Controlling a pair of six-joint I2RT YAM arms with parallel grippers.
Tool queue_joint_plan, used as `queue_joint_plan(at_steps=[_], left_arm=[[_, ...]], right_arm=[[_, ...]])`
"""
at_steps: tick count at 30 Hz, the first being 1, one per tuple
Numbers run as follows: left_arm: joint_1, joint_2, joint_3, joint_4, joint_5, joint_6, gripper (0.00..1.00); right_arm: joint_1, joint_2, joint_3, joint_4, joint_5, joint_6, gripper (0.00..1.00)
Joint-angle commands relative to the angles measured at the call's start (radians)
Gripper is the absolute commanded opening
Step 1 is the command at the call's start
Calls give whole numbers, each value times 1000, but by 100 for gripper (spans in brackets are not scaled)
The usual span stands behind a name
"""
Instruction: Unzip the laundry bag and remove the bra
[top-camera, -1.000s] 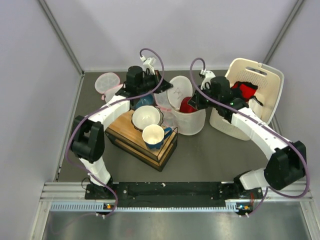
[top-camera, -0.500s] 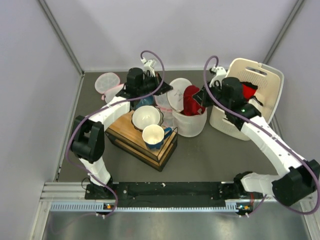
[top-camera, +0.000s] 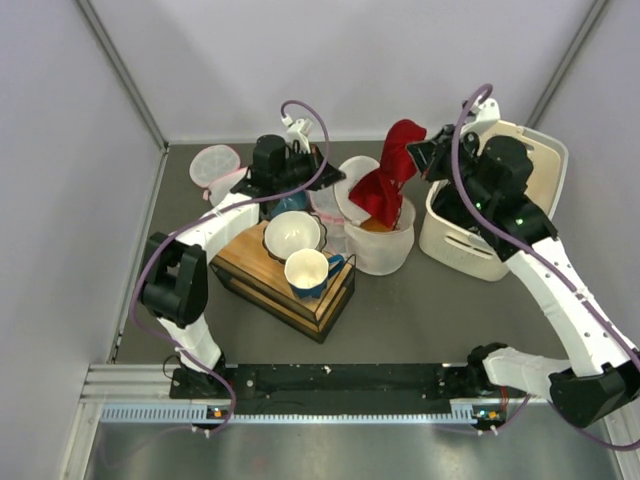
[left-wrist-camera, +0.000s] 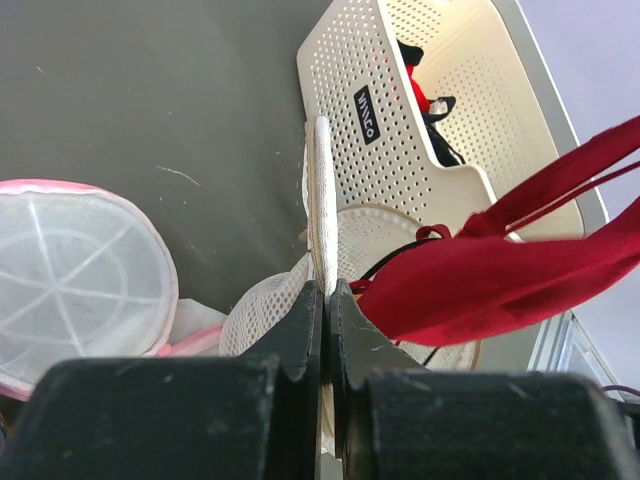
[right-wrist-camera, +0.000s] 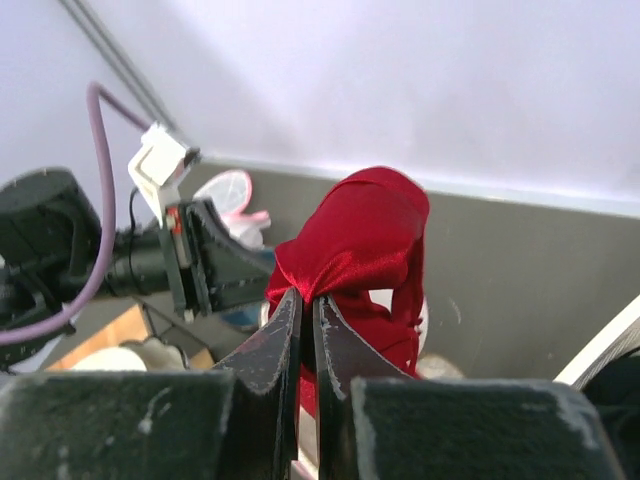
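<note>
I am pinching the bra (top-camera: 392, 178) in the tight-closed right gripper (right-wrist-camera: 308, 297), its tail hanging into the laundry bag (top-camera: 385, 250); left gripper (left-wrist-camera: 327, 292) is clamping the bag's flap, steadying it.

Pale lilac-grey walls closed the cell on three sides: the back wall (top-camera: 340, 60) at 12 o'clock, the left wall (top-camera: 50, 200) at 9, the right wall (top-camera: 612, 140) at 3. Thin grey metal seams ran down the two far corners, one at 11 (top-camera: 120, 70) and one at 1 (top-camera: 575, 50). The table (top-camera: 400, 320) was a dark grey matte sheet, lightly scuffed. At 6 o'clock a black bar (top-camera: 340, 378) lay along its near edge, then a ribbed aluminium rail (top-camera: 340, 408), then a brushed steel sheet (top-camera: 340, 450). Light was soft and even, leaving only faint shadows.
</note>
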Motion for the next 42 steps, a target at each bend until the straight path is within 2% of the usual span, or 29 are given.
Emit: queue_joint_plan(at_steps=[1, 8, 13, 19, 23, 29, 42], left_arm=[[-2, -68, -7, 6, 14, 14, 0], [-2, -73, -28, 17, 22, 0, 0], [-2, -79, -31, 19, 28, 0, 0], [-2, -89, -56, 31, 31, -6, 0], [-2, -103, -68, 34, 28, -4, 0], [-2, -105, -71, 23, 22, 2, 0], [-2, -99, -65, -5, 8, 16, 0]], right_arm=[[-55, -3, 120, 71, 13, 10, 0], [-99, -5, 206, 84, 34, 21, 0], [-121, -18, 219, 95, 83, 15, 0], [-150, -21, 223, 98, 72, 38, 0], [-164, -38, 223, 98, 143, 4, 0], [-280, -31, 277, 98, 94, 65, 0], [-389, -9, 453, 87, 117, 98, 0]])
